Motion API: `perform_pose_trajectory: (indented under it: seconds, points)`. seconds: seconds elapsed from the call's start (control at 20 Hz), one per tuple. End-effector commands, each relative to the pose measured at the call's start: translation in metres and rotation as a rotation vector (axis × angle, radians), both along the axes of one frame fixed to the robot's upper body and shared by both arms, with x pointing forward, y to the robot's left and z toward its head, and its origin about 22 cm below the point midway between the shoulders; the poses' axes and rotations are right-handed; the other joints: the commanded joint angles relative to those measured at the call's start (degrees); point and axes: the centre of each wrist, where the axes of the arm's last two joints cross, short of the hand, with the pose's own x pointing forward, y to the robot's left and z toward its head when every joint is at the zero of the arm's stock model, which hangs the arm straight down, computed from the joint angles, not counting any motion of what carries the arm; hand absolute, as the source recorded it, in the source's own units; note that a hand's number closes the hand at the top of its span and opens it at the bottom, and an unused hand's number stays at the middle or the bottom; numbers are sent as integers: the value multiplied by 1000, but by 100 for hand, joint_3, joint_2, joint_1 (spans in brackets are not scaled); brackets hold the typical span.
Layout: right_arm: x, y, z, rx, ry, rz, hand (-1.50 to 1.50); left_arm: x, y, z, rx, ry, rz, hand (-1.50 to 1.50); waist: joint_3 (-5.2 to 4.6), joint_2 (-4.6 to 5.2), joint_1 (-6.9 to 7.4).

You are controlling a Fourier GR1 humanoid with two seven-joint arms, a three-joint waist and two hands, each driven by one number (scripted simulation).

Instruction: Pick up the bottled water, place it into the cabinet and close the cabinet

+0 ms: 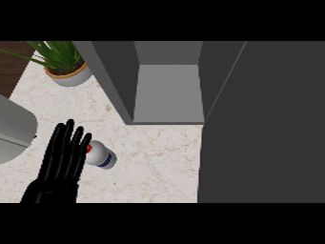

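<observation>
A small white water bottle (102,157) with a blue label and a red cap stands on the marble counter (151,162), its cap end pointing up. That left hand (61,159) comes up from the lower left, open with straight fingers, and its fingertips cover the bottle's left side. The grey cabinet (168,90) stands open at the back centre, showing a bare shelf. Its dark door (270,124) is swung out and fills the right side of the view. My right hand does not show.
A potted green plant (65,64) stands at the back left of the counter, next to the cabinet's left wall. A rounded grey appliance (3,128) sits at the left edge, close to my left hand.
</observation>
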Motion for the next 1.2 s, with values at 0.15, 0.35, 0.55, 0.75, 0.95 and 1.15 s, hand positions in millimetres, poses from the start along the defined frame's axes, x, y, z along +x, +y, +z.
perform_pose_trajectory:
  seconds: [0.15, 0.35, 0.55, 0.75, 0.95, 1.15]
  points:
    - [-30, 9, -9, 19, 3, 18, -150, -30, -1, 12, -3, 19, 12, -150, -2, -1, 0]
    - [-29, 11, -3, 30, 2, 15, -150, -29, 3, -1, -3, 16, 23, -150, -2, 5, 0]
    - [-43, 0, -7, 31, 10, 2, -150, -41, 15, -15, -1, 40, 33, -150, -3, -1, -1]
    - [-33, 3, -28, 14, -3, 18, -150, -43, 28, -13, -5, 3, 39, -150, -3, 3, 11]
    - [-33, 19, -40, 11, -1, 9, -150, -51, 33, -21, 14, 1, 43, -150, -3, 0, 19]
    - [-38, -8, -24, 8, -4, 26, -150, -39, 22, -44, 4, 16, 98, -150, -2, 6, 0]
